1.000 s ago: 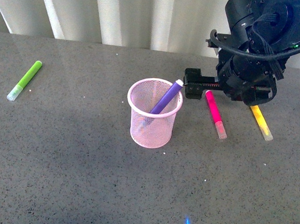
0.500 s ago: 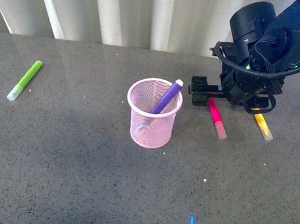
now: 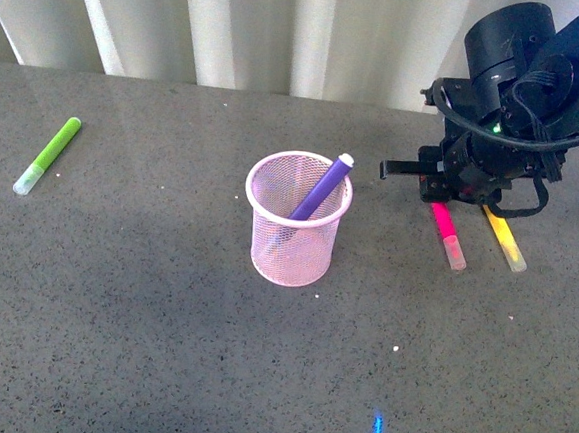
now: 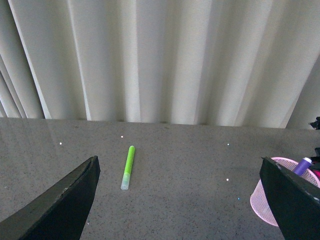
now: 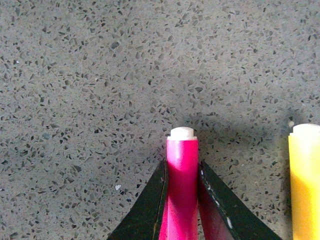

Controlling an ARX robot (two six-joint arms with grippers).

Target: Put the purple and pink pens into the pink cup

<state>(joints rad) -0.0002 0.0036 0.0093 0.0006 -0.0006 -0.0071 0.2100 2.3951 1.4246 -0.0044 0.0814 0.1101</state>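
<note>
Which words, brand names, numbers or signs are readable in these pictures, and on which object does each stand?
None: no text is readable in any view.
pink pen, yellow marker: plain barrel up close, no print seen.
purple pen, green marker: too small to show any label.
pink cup: bare mesh, no label.

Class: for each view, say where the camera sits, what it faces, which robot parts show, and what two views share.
Front view: robot's body, facing the pink cup holding the purple pen; right arm shows.
Left wrist view: left arm, facing curtain and green marker; open left gripper shows.
Right wrist view: right arm, facing down at the pink pen gripped by the right gripper.
Shared: front and left wrist both show pink cup, green marker.
</note>
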